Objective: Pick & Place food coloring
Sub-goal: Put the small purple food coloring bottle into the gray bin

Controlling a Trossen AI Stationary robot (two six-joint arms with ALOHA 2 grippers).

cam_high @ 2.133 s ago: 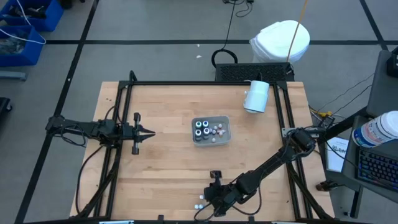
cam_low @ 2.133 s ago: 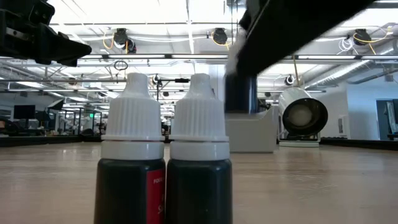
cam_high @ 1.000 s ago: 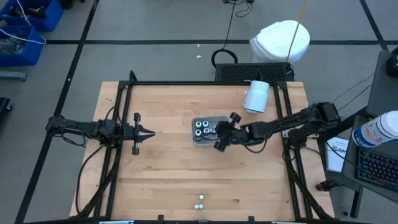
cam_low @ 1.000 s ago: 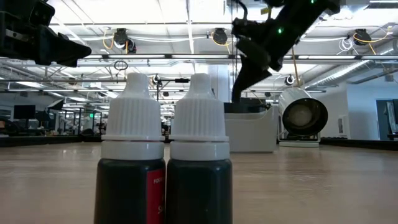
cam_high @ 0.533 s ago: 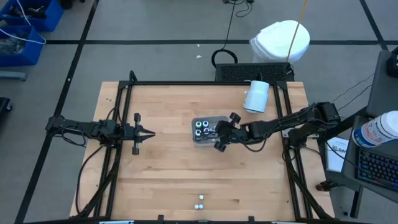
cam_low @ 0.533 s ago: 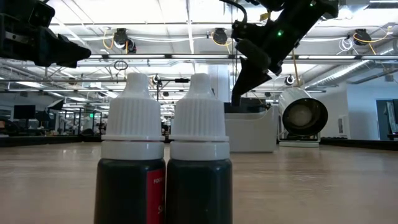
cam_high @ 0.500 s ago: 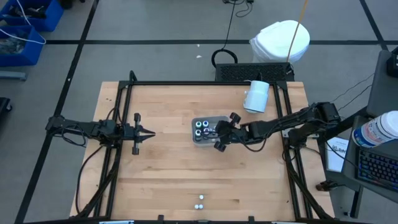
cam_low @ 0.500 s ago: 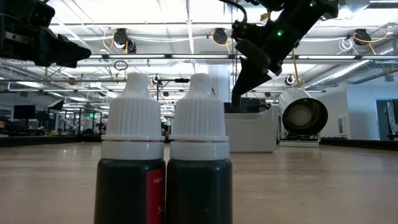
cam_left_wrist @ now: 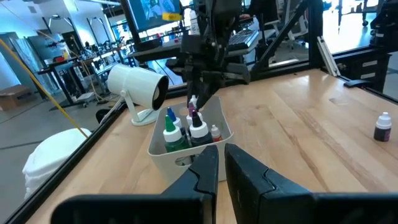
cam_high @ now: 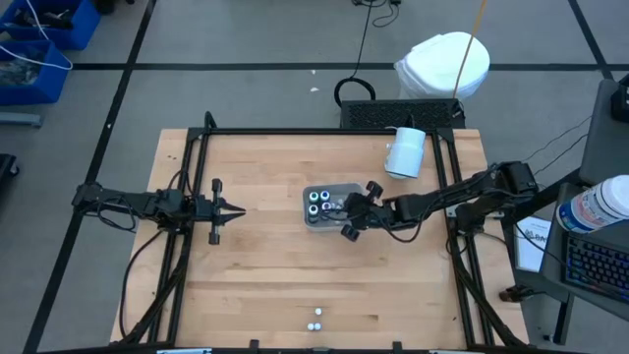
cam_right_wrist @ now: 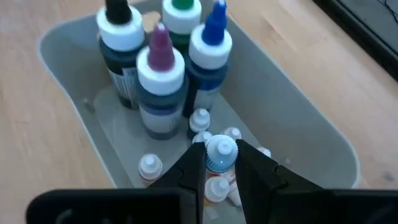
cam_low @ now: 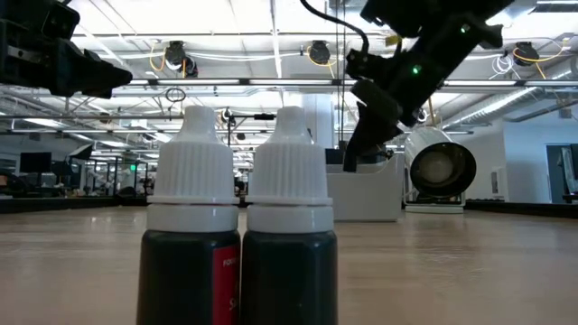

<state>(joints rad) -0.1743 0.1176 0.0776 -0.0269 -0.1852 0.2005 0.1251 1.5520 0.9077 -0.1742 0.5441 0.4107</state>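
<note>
A grey tray (cam_high: 324,187) at the table's middle holds several big dark food coloring bottles (cam_right_wrist: 160,81) standing upright. Small white-capped bottles (cam_right_wrist: 200,119) lie on its floor. My right gripper (cam_right_wrist: 219,163) hangs over the tray's right half (cam_high: 343,208), slanting down, shut on a small white-capped bottle. Three more small bottles (cam_high: 314,319) stand upright near the table's near edge, two of them close up in the low view (cam_low: 239,226). My left gripper (cam_high: 239,208) waits shut to the tray's left, pointing level at it. My right gripper pinches the small bottle between its two fingers, its white cap (cam_right_wrist: 221,151) showing between the fingertips. The fingers slant down from the table's right side. The bottle is clear of the tray floor, above the small bottles lying there.
A large white lamp stands on its base at the table's far right. Black frame rails (cam_high: 197,187) run along the table's left and right sides. Bare wood lies between the tray and the three bottles at the near edge.
My right gripper has risen a little and moved from the table's near edge to over the tray's right half, fingers still shut.
</note>
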